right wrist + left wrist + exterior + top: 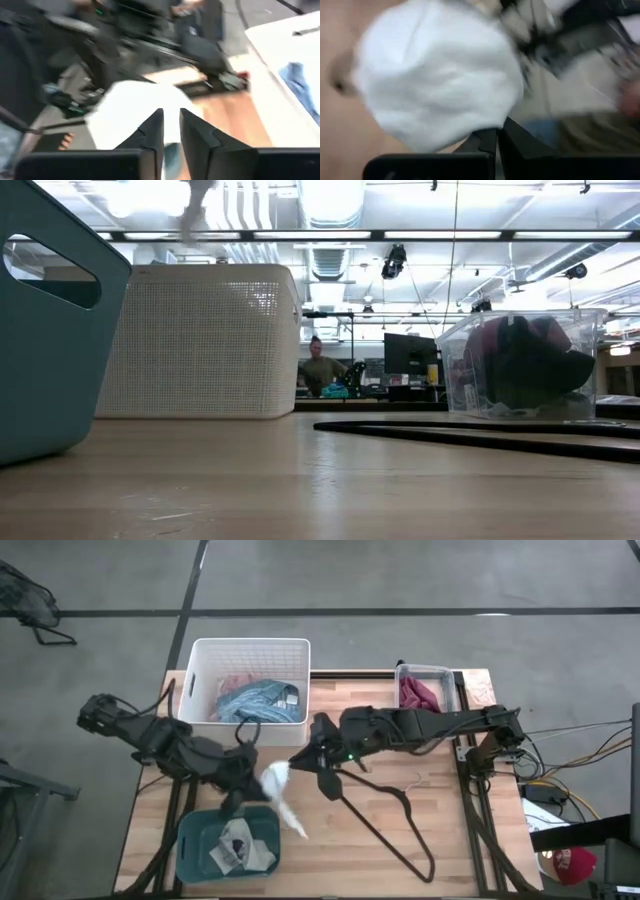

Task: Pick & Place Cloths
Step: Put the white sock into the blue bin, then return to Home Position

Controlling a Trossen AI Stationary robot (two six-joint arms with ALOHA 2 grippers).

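Note:
A white cloth [277,783] hangs in the air over the table's middle, bunched at its top, with a tail [296,823] trailing toward the near edge. In the low view it shows only as a pale blur [196,208] high up. My left gripper [256,780] comes from the left and is shut at the bunch, which fills its wrist view [435,75]. My right gripper [293,762] comes from the right and is opening at the same bunch [135,107]. My left gripper pinches the white cloth at the edge of its bunched top [477,131] between its two fingers, coming roughly level from the table's left. The cloth is lifted clear of the table. My right gripper is letting go of the bunched top on the opposite side [167,107], slanting in from the table's right. Cloth shows between and just past the fingertips [155,125]. One layer or several, I cannot tell.
A white basket [205,660] at the far edge holds blue striped cloth [252,700]. A clear box [450,675] holds maroon cloth [418,694]. A teal bin [195,840] at the near left holds grey and white pieces. A black wire hanger [390,815] lies right of centre. A person [318,370] sits far behind.

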